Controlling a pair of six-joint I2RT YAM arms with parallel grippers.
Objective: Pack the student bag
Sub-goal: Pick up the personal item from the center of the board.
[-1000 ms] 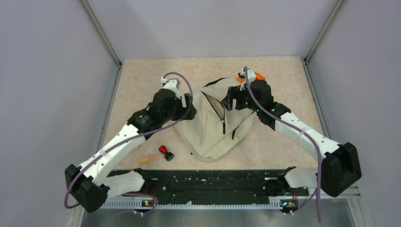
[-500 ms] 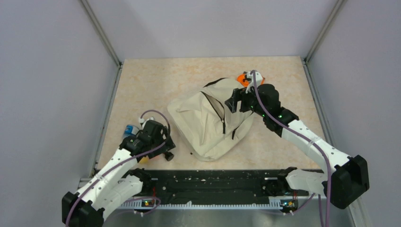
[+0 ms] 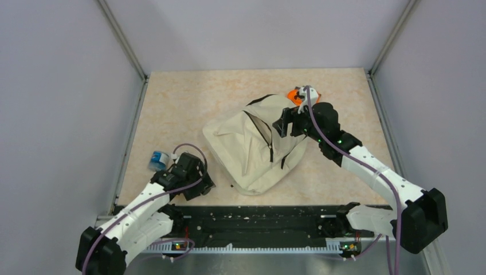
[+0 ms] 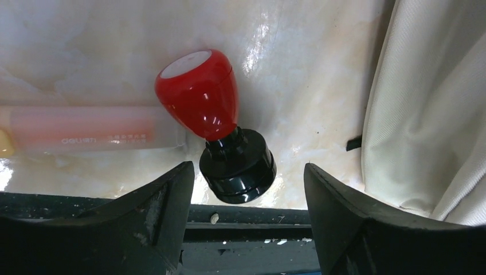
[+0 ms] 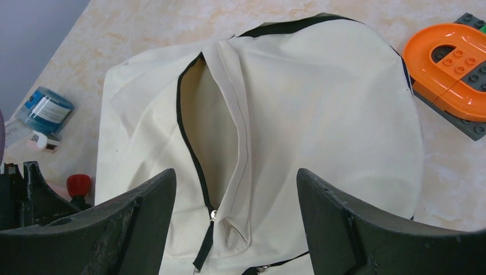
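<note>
Bag position: the student bag [image 3: 252,150] lies flat near the middle of the table [image 3: 183,97], between the two arms. In the right wrist view its black zipper [image 5: 192,152] is parted along the upper run, showing pale lining inside.

Left gripper [image 4: 246,172]: low at the near left of the table, just beside the bag's near-left edge. Fingers stand apart with nothing clamped. A stamp with a red knob and black base [image 4: 220,123] lies tilted on the table in the gap ahead of the fingertips; contact with either finger is not evident. A pink translucent tube [image 4: 86,129] lies to the left of the stamp, touching or nearly touching the red knob.

Right gripper [image 5: 235,179]: held above the bag's far right part, pointing across the fabric toward the zipper. Fingers are spread wide and hold nothing.

Other items: a small blue container with a label [image 3: 157,158] sits left of the bag, near the left gripper. An orange curved toy piece on a grey studded plate [image 5: 453,57] lies at the bag's far right corner, partly hidden by the right wrist in the overhead view.
</note>
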